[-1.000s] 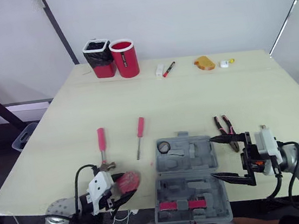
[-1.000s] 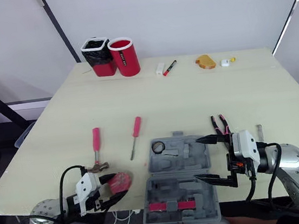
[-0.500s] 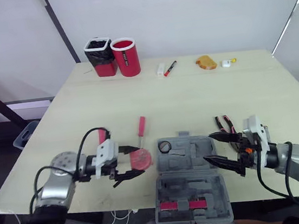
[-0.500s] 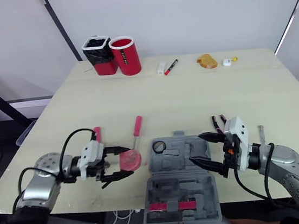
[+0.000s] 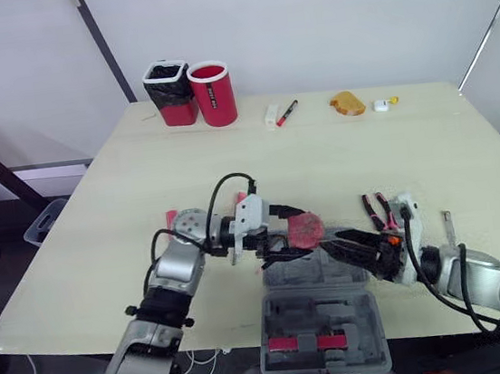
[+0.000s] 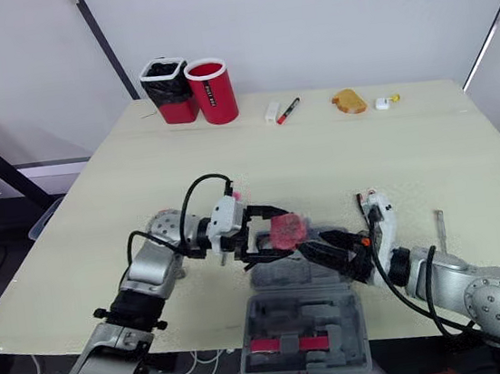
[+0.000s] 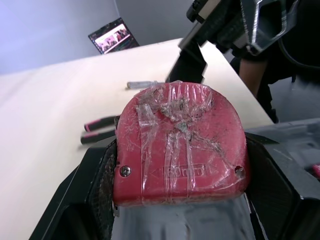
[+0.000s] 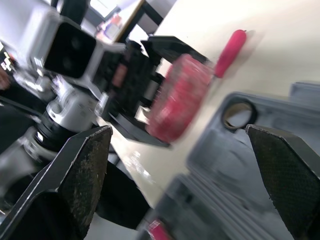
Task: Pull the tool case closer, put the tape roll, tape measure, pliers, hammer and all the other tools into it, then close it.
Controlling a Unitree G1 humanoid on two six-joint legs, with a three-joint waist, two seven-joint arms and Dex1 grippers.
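Hammer: its pink handle [image 5: 170,219] lies on the table [image 5: 98,215], partly under the left arm; the head is hidden.
Bin: the black bin [image 5: 168,95] stands at the far edge, touching the cup; inside it is dark and I cannot tell what it holds.
Cup: the red cup [image 5: 215,93] is upright; its content is not visible.
Screwdriver: the red handle [image 8: 230,46] lies on the table just beside the case.
Left gripper: it [image 5: 292,232] is clenched on the tape measure and holds it in the air above the far half of the case.
Tape measure: the red body [image 7: 180,150] is hard and compact, probably a little heavy for its size. Clear film is wrapped around it, so I judge it slippery. The fingers press on its two narrow edges and the flat face is free; a grip across the middle seems the safest.
Case: the grey case [image 5: 269,326] lies open at the near edge. The near half holds a red piece [image 5: 319,341]. The far half holds a ring, probably the tape roll [image 8: 239,115].
Right gripper: it [image 5: 340,251] is released, fingers wide apart, empty, low over the far half and near the tape measure.
Pliers: they [image 5: 376,211] lie on the table beside the case, not yet packed.
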